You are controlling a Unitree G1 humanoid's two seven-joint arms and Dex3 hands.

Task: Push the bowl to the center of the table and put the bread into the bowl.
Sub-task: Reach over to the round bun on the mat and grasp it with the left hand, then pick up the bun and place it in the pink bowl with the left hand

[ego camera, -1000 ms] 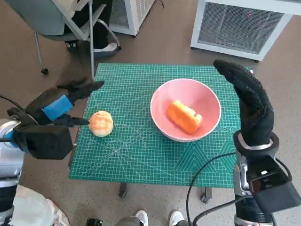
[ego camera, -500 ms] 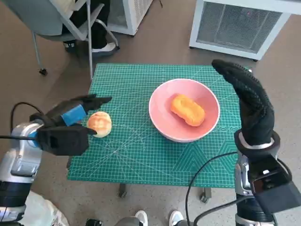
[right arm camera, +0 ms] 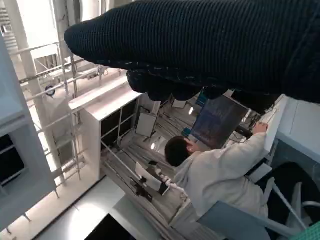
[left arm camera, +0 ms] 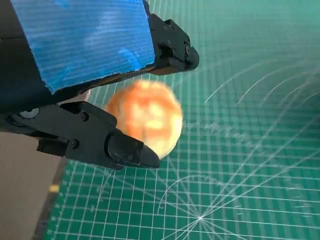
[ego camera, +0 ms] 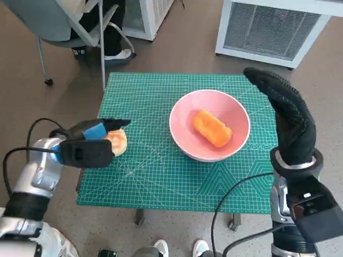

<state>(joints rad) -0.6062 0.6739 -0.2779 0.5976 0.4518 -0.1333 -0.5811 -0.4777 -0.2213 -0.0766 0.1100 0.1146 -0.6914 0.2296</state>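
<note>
The pink bowl (ego camera: 210,133) sits on the green cutting mat (ego camera: 161,171) that covers the desk (ego camera: 140,216), a little toward the robot's right of the mat's middle. Inside the bowl lies an orange, oblong piece of bread (ego camera: 213,128). A second, round bun (ego camera: 117,142) rests on the mat well apart from the bowl, near the mat's edge on the robot's left.

The left hand (ego camera: 92,134) is over that bun. In the left wrist view its fingers (left arm camera: 125,149) are spread apart on either side of the bun (left arm camera: 146,117), with the blue-taped back above it; they bracket it but do not visibly press it, so the hand holds nothing.

The right hand (ego camera: 284,115) stands upright beside the bowl, on the side away from the bun, near the mat's edge. Its gloved fingers (ego camera: 263,80) are curved over toward the bowl and grip nothing.

Beyond the desk from the bowl, a chair (ego camera: 64,21) and a person's shoe (ego camera: 119,53) show on the floor.
</note>
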